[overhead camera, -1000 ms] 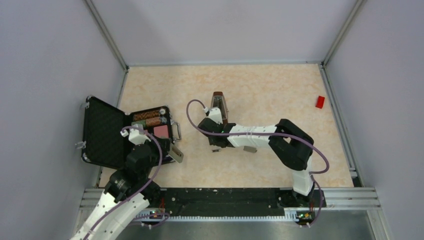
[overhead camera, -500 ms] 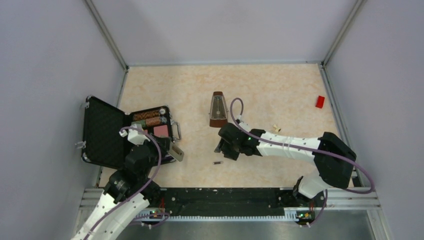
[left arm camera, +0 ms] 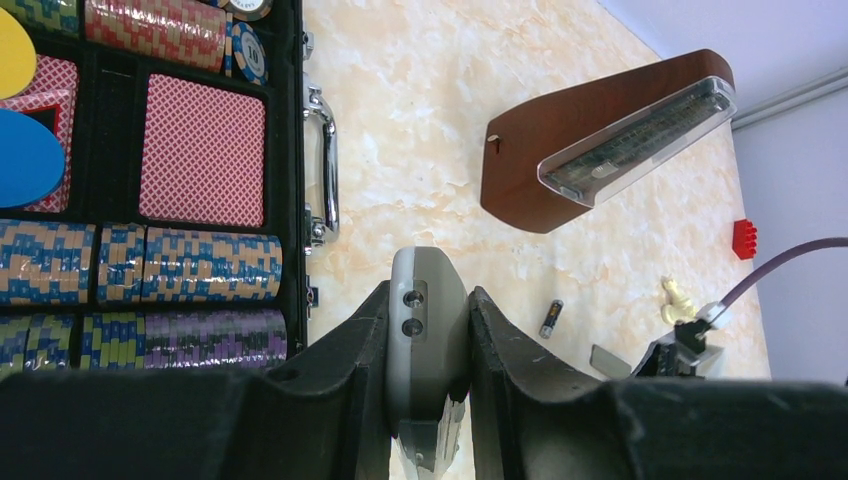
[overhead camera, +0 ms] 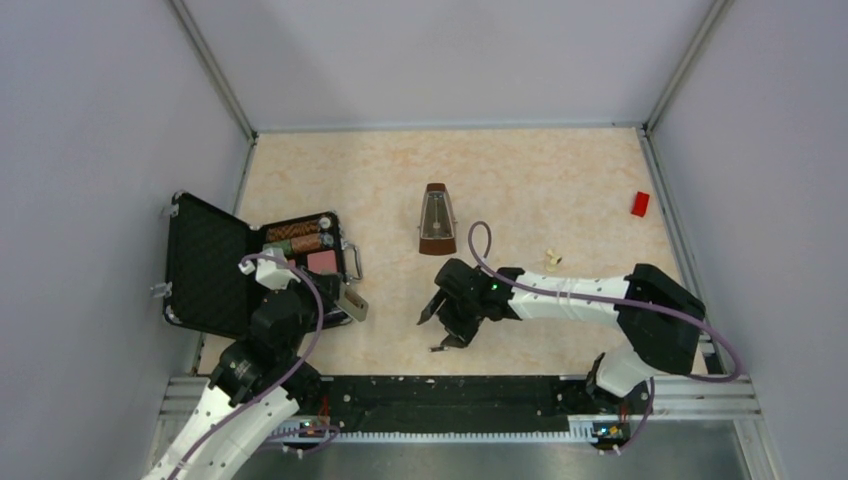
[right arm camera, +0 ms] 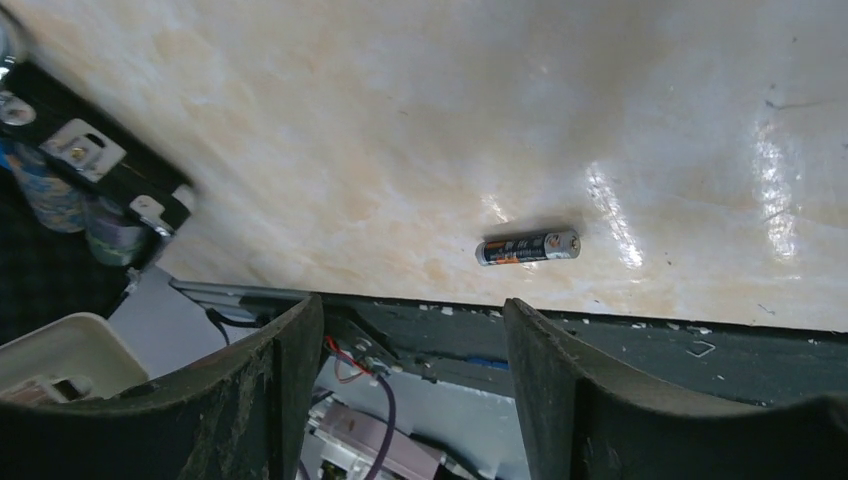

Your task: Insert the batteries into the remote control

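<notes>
Clamps slim grey-backed remote control (left arm camera: 428, 370) in left fingers (left arm camera: 365, 340) at 8 o'clock. Hovers spread right fingers (right arm camera: 290, 350) over 1 thin dark cylindrical battery (right arm camera: 527, 247) at 6 o'clock on desk (right arm camera: 400, 120); risks rolling it away closing off-centre.

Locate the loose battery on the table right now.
In the right wrist view, the battery lies flat on the table near its front edge, just beyond the open right gripper, touching neither finger.

Overhead; close wrist views sharing table (overhead camera: 560, 180)
</notes>
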`<action>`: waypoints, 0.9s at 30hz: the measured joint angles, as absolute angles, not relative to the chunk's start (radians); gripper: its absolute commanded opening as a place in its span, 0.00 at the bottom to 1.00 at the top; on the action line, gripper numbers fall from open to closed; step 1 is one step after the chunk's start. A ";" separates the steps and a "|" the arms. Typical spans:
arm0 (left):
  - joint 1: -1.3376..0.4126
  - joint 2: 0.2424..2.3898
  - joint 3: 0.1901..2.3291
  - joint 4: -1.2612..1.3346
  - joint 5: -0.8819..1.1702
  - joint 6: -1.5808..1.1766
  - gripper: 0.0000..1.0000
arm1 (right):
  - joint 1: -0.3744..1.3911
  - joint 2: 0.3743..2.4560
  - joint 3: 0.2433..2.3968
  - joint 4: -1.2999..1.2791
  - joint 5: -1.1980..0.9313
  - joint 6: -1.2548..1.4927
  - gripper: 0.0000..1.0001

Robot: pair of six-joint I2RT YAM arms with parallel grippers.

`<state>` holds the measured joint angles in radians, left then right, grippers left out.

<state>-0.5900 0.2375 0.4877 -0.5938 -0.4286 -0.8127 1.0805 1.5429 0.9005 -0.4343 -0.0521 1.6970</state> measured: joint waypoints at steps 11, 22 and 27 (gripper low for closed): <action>-0.590 0.231 0.488 -0.600 -0.466 -0.813 0.00 | 1.130 1.638 0.901 -0.515 -0.176 1.740 0.64; -0.590 0.207 0.488 -0.612 -0.492 -0.812 0.00 | 1.146 1.678 0.901 -0.531 -0.182 1.760 0.55; -0.590 0.194 0.488 -0.632 -0.496 -0.812 0.00 | 1.164 1.694 0.905 -0.526 -0.195 1.767 0.38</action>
